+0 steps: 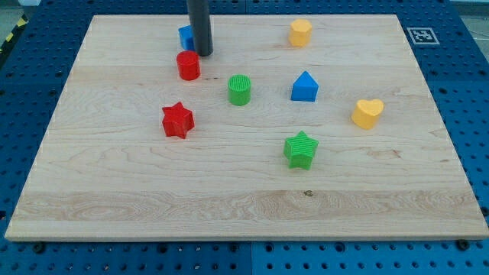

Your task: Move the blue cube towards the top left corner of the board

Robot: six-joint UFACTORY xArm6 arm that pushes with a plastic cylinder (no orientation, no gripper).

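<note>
- Counter (pixel 229 191): pale wooden board, visible grain, evenly lit.
- Blue perforated base (pixel 466 99): surrounds the board on all sides.
- Fiducial marker (pixel 421 35): black-and-white, view's top right.
- Yellow-black hazard tape (pixel 11 34): view's top left.

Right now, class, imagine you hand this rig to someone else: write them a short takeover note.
Tool: my tip is down on the board, against the right side of the blue cube.
Blocks: the cube sits near the view's top, left of centre, partly hidden by the rod. The red cylinder is just below it.
Done: cube reached.
Left: push it further toward the view's top left corner.
</note>
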